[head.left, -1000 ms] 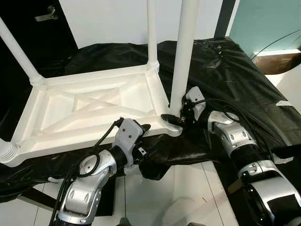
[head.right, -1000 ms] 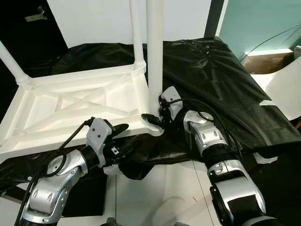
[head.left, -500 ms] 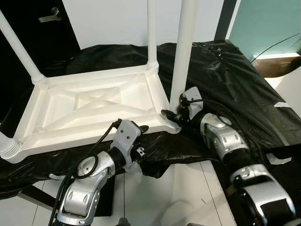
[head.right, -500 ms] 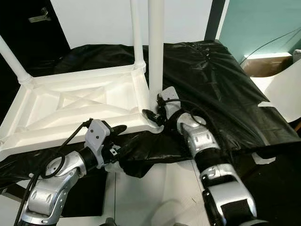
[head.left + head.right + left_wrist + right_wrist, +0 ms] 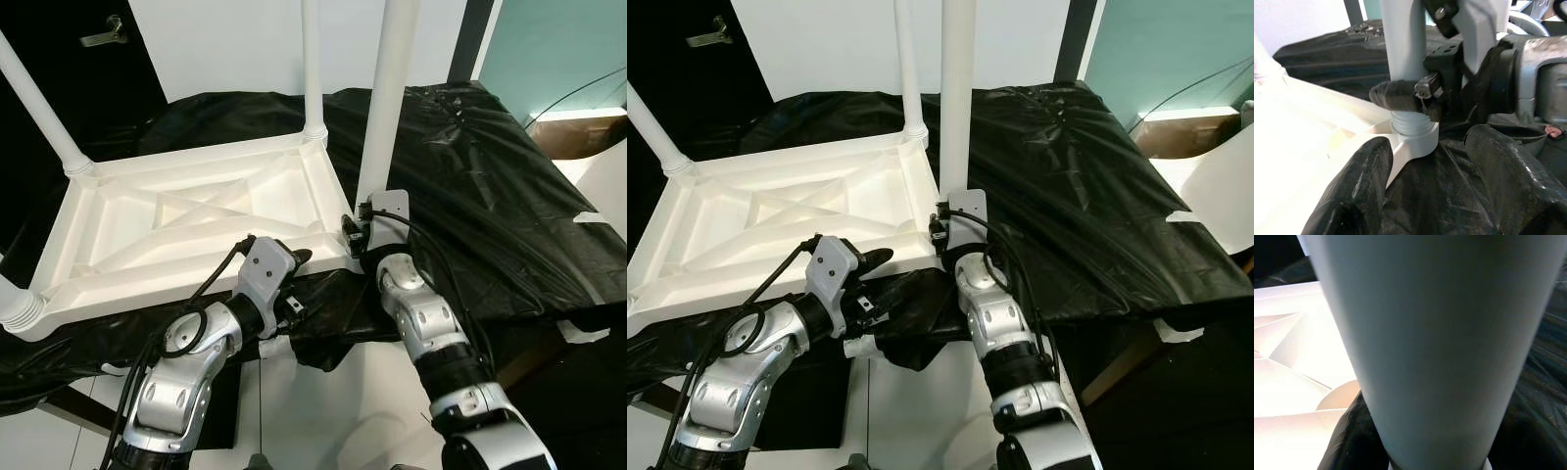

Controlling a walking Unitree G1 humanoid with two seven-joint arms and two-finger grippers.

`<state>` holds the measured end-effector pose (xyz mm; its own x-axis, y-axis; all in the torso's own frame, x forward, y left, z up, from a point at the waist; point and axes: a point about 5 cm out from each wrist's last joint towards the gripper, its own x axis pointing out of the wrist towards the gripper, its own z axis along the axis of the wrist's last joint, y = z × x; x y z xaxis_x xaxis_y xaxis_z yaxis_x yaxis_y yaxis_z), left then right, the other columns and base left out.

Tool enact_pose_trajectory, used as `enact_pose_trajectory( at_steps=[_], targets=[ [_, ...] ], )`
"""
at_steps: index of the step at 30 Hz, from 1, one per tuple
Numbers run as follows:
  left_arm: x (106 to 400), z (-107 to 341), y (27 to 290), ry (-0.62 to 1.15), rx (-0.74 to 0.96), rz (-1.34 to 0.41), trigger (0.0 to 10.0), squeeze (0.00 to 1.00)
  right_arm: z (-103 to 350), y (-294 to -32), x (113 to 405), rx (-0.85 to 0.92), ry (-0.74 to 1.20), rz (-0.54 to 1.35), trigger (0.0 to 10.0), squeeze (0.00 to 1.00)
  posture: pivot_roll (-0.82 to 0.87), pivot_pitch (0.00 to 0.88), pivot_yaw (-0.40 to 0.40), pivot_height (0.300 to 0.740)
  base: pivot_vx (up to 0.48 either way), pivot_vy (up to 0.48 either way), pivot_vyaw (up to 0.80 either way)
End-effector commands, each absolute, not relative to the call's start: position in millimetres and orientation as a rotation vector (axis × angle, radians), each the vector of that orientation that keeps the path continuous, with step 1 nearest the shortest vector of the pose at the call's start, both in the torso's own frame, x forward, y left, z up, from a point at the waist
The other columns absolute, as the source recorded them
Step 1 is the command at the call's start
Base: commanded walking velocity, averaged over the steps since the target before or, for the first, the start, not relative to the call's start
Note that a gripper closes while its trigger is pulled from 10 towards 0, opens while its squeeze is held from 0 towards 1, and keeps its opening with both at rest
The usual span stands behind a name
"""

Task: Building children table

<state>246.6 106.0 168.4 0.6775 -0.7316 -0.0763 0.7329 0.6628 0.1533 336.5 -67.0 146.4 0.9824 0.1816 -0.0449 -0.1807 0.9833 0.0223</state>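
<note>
An upturned white children's tabletop (image 5: 186, 225) lies on a black plastic sheet (image 5: 490, 176), its ribbed underside facing up. Legs stand in the far-left and far-right corners, and a ribbed stub shows at the near-left corner. The fourth table leg (image 5: 384, 108) stands upright in the near-right corner socket (image 5: 1418, 139), its threaded end (image 5: 1410, 122) partly exposed above the collar, so by judgement it is not yet fully seated.

The right gripper (image 5: 1405, 96) is pinched around the leg just above the threads, one padded finger wrapping the near side of the tube. The left gripper (image 5: 1437, 181) hovers just near of the same corner with its fingers (image 5: 1359, 186) spread apart, one over the tabletop's edge and one over the sheet, touching neither the leg nor the socket as far as can be seen.

The step in hand appears to be screwing this leg home. To do it well, the leg should be kept vertical while turned, the grip held low near the threads, and the left gripper used to brace the tabletop's near edge so the frame does not slide on the slick sheet. Cross-threading is the main risk.
</note>
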Motion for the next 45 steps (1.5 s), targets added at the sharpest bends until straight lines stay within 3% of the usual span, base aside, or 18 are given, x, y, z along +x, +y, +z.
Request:
enact_pose_trajectory(
  at_steps=[1,4,5,6,12,21,22,23,24,36,37,45],
  targets=[
    [248.6,168.0,107.4,0.007,0.183,-0.804,10.0,0.00,127.1,-64.7,331.8,0.073,0.149,0.185,10.0,0.00,0.00,0.029,0.045,0.740,0.000,0.000,0.00],
    [249.4,168.5,107.8,0.006,0.185,-0.804,10.0,0.00,127.4,-64.6,331.2,0.071,0.151,0.181,10.0,0.00,0.00,0.027,0.046,0.740,0.000,0.000,0.00],
    [249.7,168.8,108.3,0.006,0.185,-0.802,10.0,0.00,130.7,-65.0,330.9,0.071,0.134,0.184,10.0,0.89,0.00,0.027,0.046,0.740,0.000,0.000,0.00],
    [249.6,169.0,108.5,0.005,0.184,-0.801,10.0,0.00,133.9,-66.0,330.8,0.065,0.114,0.190,10.0,1.00,0.00,0.027,0.045,0.740,0.000,0.000,0.00],
    [247.8,168.1,107.5,0.007,0.182,-0.800,10.0,0.00,143.3,-75.0,330.6,0.069,0.050,0.237,10.0,1.00,0.00,0.024,0.040,0.740,0.000,0.000,0.00],
    [245.7,165.6,107.2,0.010,0.177,-0.792,10.0,0.00,150.4,-108.9,329.6,-0.026,-0.012,0.549,10.0,1.00,0.01,0.011,0.021,0.740,0.000,0.000,0.00],
    [245.6,165.3,107.0,0.011,0.176,-0.791,10.0,0.00,150.8,-110.8,329.9,-0.058,-0.017,0.614,10.0,0.20,0.01,0.007,0.019,0.740,0.000,0.000,0.00],
    [245.6,165.3,107.0,0.011,0.176,-0.791,10.0,0.00,150.8,-110.8,329.9,-0.058,-0.017,0.614,10.0,0.20,0.01,0.007,0.019,0.740,0.000,0.000,0.00],
    [245.3,165.0,106.1,0.011,0.174,-0.792,10.0,0.00,151.8,-112.9,333.1,-0.080,-0.013,0.682,10.0,0.00,0.01,0.001,0.017,0.740,0.000,0.000,0.00],
    [245.7,162.8,102.7,0.014,0.173,-0.799,10.0,0.00,155.3,-107.3,354.2,-0.213,0.023,0.883,10.0,0.00,0.02,0.000,0.011,0.740,0.000,0.000,0.00],
    [246.2,162.8,103.4,0.014,0.176,-0.794,10.0,0.00,155.6,-104.5,356.5,-0.244,0.024,0.908,0.2,0.00,0.03,0.000,0.011,0.740,0.000,0.000,0.00],
    [243.3,162.3,105.1,0.015,0.183,-0.762,10.0,0.00,148.5,-99.8,359.3,-0.286,0.065,0.985,0.0,0.00,0.06,0.000,-0.006,0.740,0.000,0.000,0.00]
  ],
)
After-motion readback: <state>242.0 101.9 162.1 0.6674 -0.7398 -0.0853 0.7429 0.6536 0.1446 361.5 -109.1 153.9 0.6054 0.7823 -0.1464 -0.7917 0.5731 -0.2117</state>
